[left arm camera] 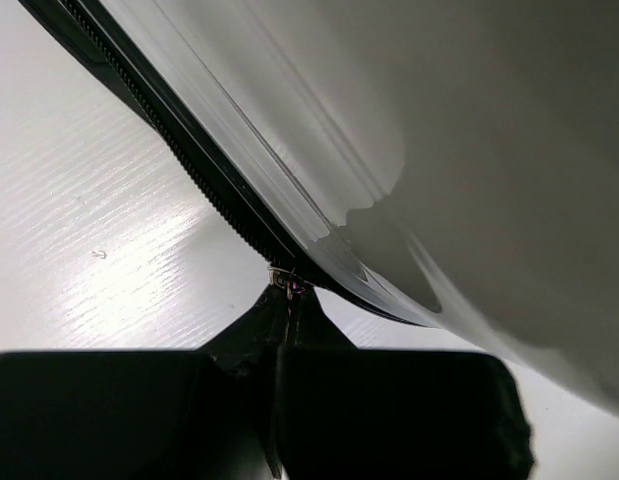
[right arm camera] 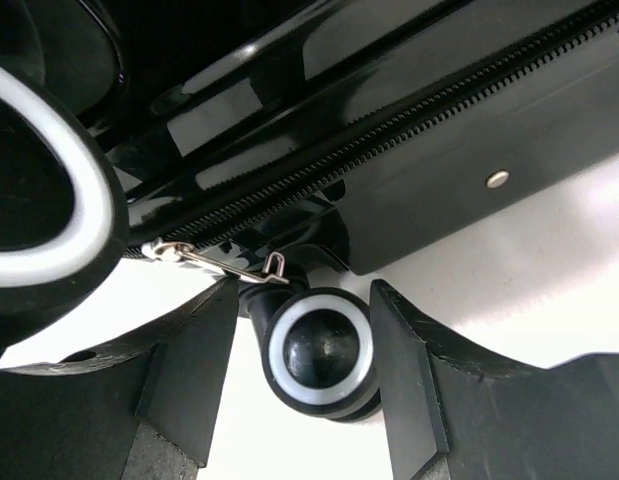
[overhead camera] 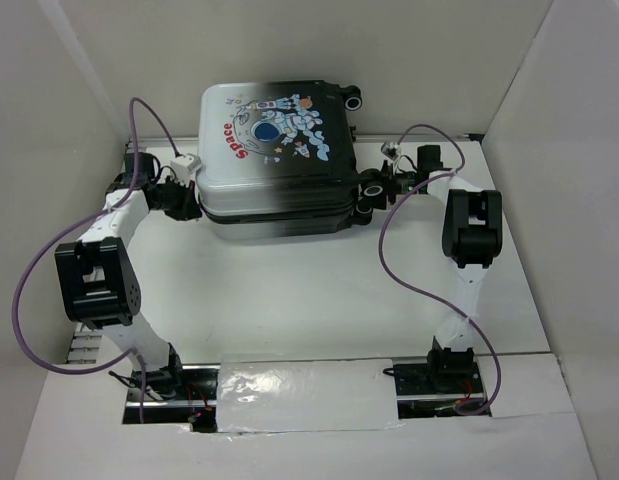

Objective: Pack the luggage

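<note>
The luggage (overhead camera: 279,160) lies flat and closed on the table, astronaut print up, its wheels to the right. My left gripper (overhead camera: 181,196) is at its left edge. In the left wrist view the black fingertips (left arm camera: 289,297) are pressed together on a small metal zipper pull (left arm camera: 282,278) at the zipper track (left arm camera: 189,165), under the white shell (left arm camera: 439,150). My right gripper (overhead camera: 377,190) is at the right edge, open. Its fingers straddle a black wheel with a white ring (right arm camera: 319,350). A second metal zipper pull (right arm camera: 224,262) hangs free just above the left finger (right arm camera: 189,370).
Another wheel (right arm camera: 39,200) fills the left of the right wrist view. White walls enclose the table (overhead camera: 309,290) on three sides. Purple cables (overhead camera: 34,290) loop beside both arms. A foil-covered strip (overhead camera: 304,395) lies between the arm bases.
</note>
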